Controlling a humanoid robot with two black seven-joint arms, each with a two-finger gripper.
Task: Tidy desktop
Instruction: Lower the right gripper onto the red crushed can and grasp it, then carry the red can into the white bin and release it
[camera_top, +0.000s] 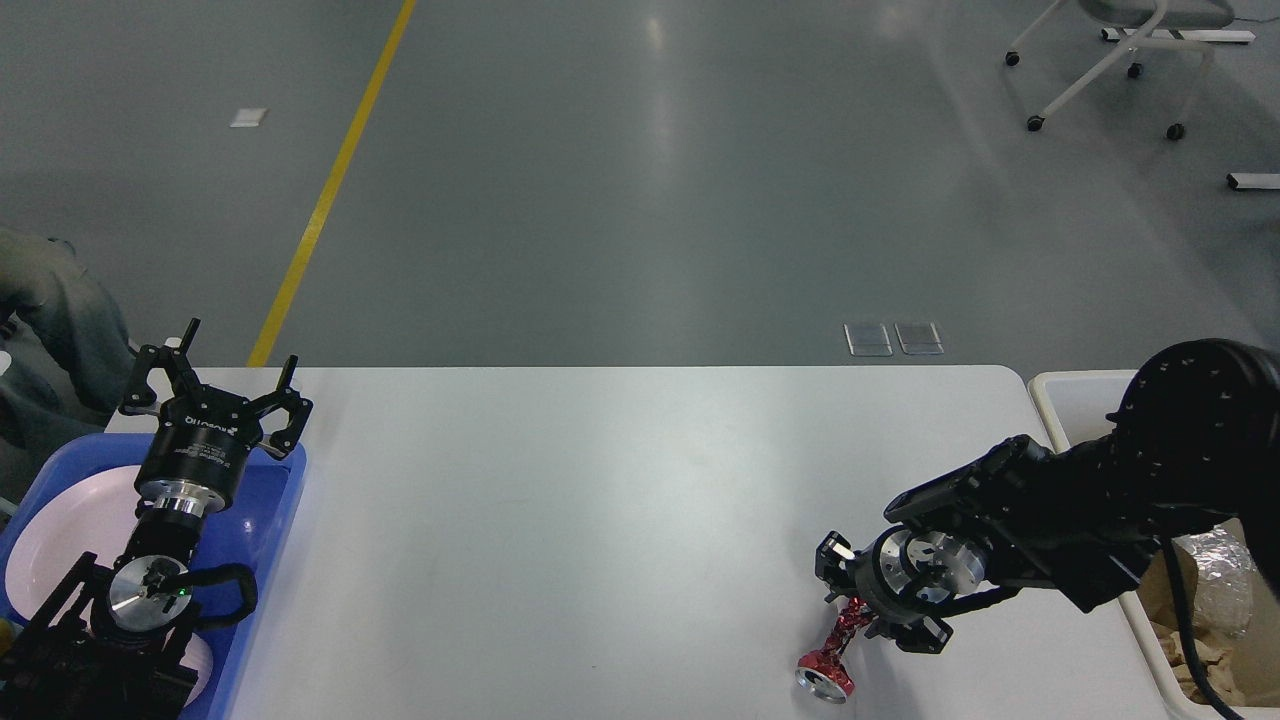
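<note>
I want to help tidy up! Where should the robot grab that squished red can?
Probably the pinched middle of the crushed red can, coming from above. It lies on its side on the desktop, and that twisted waist is its thinnest part. The right gripper sits over its upper end.
</note>
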